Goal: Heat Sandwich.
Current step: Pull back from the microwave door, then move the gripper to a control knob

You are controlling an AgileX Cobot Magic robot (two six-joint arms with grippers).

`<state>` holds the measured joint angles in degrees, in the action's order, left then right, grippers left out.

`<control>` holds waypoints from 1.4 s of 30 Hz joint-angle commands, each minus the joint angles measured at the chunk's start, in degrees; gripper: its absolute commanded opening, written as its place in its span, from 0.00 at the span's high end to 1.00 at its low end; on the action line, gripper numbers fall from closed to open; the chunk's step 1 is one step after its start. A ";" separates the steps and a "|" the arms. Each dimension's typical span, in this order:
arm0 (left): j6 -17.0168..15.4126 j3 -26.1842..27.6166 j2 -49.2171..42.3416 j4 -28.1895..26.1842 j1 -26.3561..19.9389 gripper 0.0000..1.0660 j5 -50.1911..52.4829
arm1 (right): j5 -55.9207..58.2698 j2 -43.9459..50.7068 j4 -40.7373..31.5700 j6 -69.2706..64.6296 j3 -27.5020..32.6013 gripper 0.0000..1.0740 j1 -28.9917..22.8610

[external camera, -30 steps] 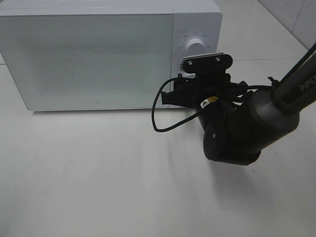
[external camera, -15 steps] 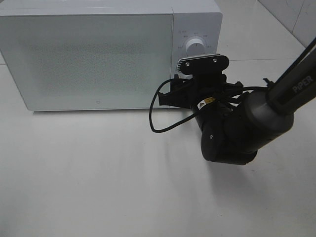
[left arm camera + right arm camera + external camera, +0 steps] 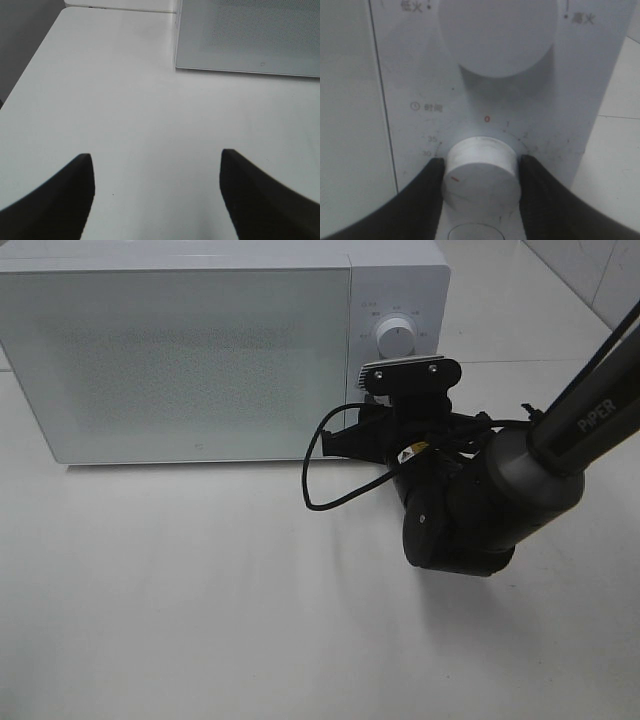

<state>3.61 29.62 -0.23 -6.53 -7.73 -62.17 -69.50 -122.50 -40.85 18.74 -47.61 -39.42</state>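
The sandwich shows in none of the views. The microwave (image 3: 200,350) stands on the bench (image 3: 200,590) with its door (image 3: 180,350) closed, and the speckled door panel lets nothing be seen through it. No plate or food lies on the open bench either. Most likely the sandwich is already inside, but that is a judgement only. Which way it points, and how its long axis lies, cannot be told.

If so, loading and closing are done and the step in hand is setting the time. The right gripper (image 3: 479,172) is at the control panel. Its jaws sit on either side of the timer knob (image 3: 480,170) and press against its rim, below the larger power knob (image 3: 497,35). The knob's red index line (image 3: 454,178) sits away from the red 0 (image 3: 487,119), nearer the 30 mark. Whether heating has started does not show.

The left gripper (image 3: 156,156) hangs over bare bench near the microwave's front corner, with its jaws wide apart and nothing between them.

Still to come, by this reading: finishing the timer setting, the heating itself, and taking the sandwich out.
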 commanded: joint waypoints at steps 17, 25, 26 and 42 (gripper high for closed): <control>-0.34 -0.11 -1.38 -0.17 0.34 0.36 0.97 | -4.18 0.34 1.78 -27.33 -0.80 1.00 0.11; -0.34 -0.11 -1.38 -0.17 0.34 0.36 0.97 | -4.24 0.52 1.78 -58.50 -0.80 1.00 0.11; -0.34 -0.11 -1.38 -0.17 0.34 0.36 0.97 | -4.24 0.52 1.78 -68.58 -0.80 1.00 0.11; -0.34 -0.11 -1.38 -0.17 0.34 0.36 0.97 | -4.30 0.52 1.66 -128.97 -0.74 1.00 0.11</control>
<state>3.61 29.62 -0.23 -6.53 -7.73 -62.17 -70.47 -122.33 -37.47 -105.25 -48.01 -39.65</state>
